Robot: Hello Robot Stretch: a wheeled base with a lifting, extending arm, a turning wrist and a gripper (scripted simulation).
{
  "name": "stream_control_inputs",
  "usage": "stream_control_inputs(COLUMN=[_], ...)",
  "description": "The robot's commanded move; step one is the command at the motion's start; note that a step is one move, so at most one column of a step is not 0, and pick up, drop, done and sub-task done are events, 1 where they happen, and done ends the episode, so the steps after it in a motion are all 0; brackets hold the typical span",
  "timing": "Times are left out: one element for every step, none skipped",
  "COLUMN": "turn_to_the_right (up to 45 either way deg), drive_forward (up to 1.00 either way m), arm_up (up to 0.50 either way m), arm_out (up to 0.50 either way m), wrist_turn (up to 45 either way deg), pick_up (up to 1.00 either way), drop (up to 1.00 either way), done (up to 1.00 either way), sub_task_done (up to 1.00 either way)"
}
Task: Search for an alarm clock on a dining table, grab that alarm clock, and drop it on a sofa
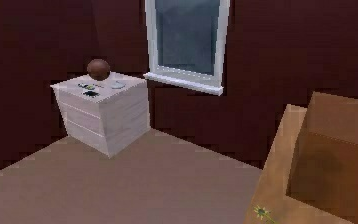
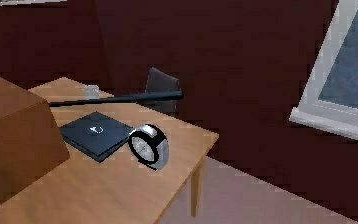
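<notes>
A round alarm clock (image 2: 147, 146) with a black rim and a pale face stands upright on a wooden dining table (image 2: 182, 160), near the table's right corner in the arm side view. Just left of the clock lies a flat dark item (image 2: 95, 133) like a closed laptop or book. The same wooden table (image 1: 279, 170) shows at the forward view's right edge.
A big brown box (image 2: 17, 135) sits on the table's left part, also seen in the forward view (image 1: 332, 150). A long dark rod (image 2: 112, 97) lies across the table's back, with a dark chair (image 2: 163, 82) behind. A white dresser (image 1: 102, 112) carries a brown ball (image 1: 98, 68). Windows (image 1: 187, 40) break the dark red walls.
</notes>
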Motion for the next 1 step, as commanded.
stream_control_inputs(turn_to_the_right=[0.0], drive_forward=[0.0], arm_up=[0.5], arm_out=[0.0], wrist_turn=[0.0], pick_up=[0.0], drop=[0.0], done=[0.0], sub_task_done=[0.0])
